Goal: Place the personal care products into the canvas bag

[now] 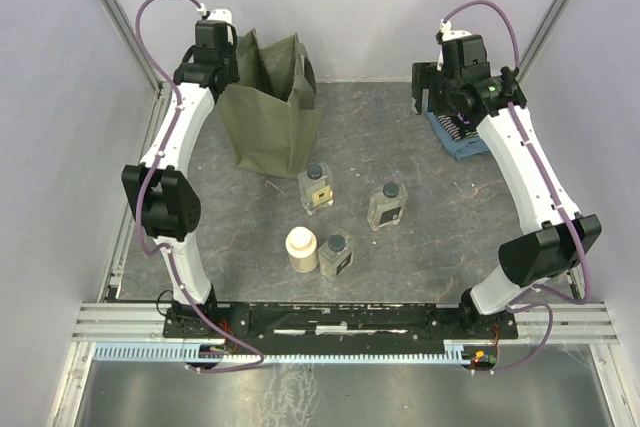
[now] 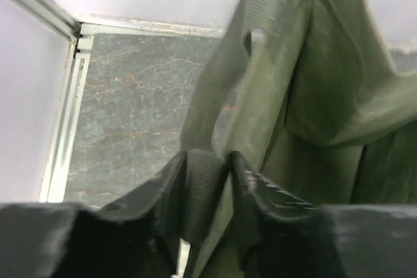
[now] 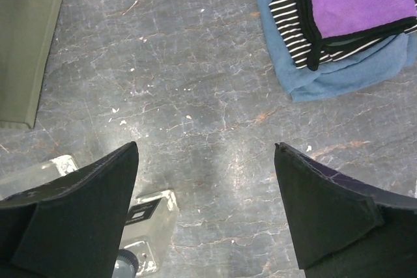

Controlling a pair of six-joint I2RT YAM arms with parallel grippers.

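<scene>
Nothing packed yet: my left gripper (image 2: 207, 190) pinches the handle (image 2: 221, 89) of the bag (image 1: 268, 117) at 11 o'clock on the table (image 1: 440, 237), right gripper (image 3: 206, 151) spread wide and empty, three bottles (image 1: 316, 188) and jar (image 1: 302, 249) loose at the bag's 5 o'clock.

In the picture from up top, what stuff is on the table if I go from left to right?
canvas bag → cream jar → bottle behind the jar → bottle next to the jar → bottle farther right → folded cloths
</scene>
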